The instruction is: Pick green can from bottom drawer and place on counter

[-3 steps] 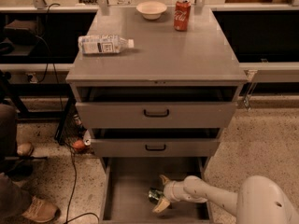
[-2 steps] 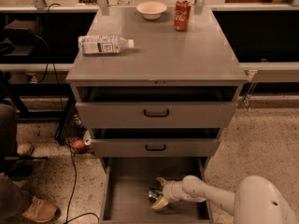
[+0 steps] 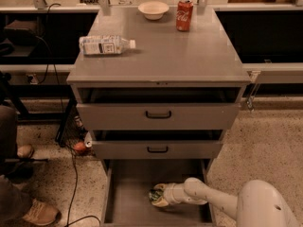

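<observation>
While the green can [image 3: 153,196] is sitting at the very tip of the tool [image 3: 157,196], down in the bottom drawer [image 3: 128,208], the relation that is counting most is that the can is lying straight ahead of the tool, on the side away from the arm [image 3: 215,201], with the tool's tip appearing to be wrapping around it; whether the tool is actually clamping the can or only standing around it, I cannot tell. The can is showing too little of itself for its long axis to be read, so I am not calling it upright or lying. The arm is reaching in low and slanting downward from behind and to the right of the tool, crossing the drawer's right wall, with the wrist pointing down across the drawer floor. The bench [image 3: 180,60] is lying well above and beyond the tool, and the two upper drawers [image 3: 158,115] are standing partly open between them, overhanging the space just beyond the tool. By my judgement the can is needing to be drawn back along the arm's line, clear of those drawer fronts, before rising toward the bench, where a red can [image 3: 184,14], a bowl [image 3: 153,9] and a bottle [image 3: 104,45] are resting
</observation>
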